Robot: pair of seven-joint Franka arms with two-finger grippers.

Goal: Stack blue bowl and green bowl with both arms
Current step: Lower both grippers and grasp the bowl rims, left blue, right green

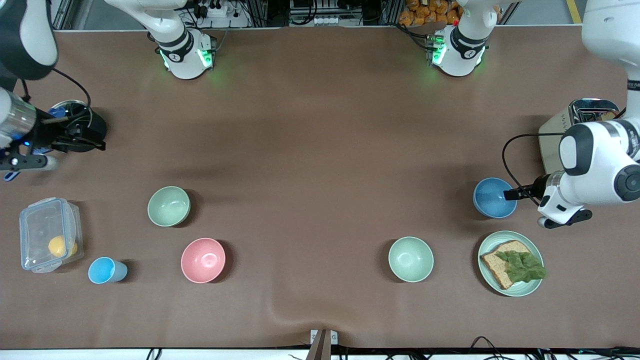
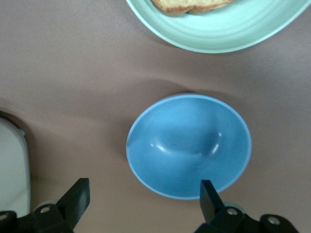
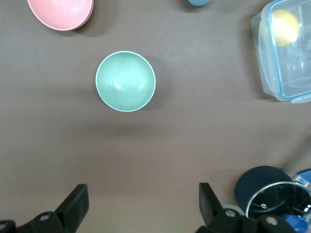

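I see the left tool (image 2: 143,204) spread wide, hovering over the blue bowl (image 1: 494,198); right tool (image 3: 141,206) also released, above bare desk (image 1: 320,150) near the green bowl (image 1: 169,206).

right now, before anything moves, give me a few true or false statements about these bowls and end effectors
1. The blue bowl is empty. True.
2. The pink bowl sits inside the green bowl. False: they stand apart, the pink one nearer the front camera.
3. The left end effector is open at the blue bowl's rim. True.
4. The right end effector grips the green bowl. False: it is open, apart from that bowl, at the right arm's end of the table.
5. The plate holds bare bread. False: a lettuce leaf lies on it.
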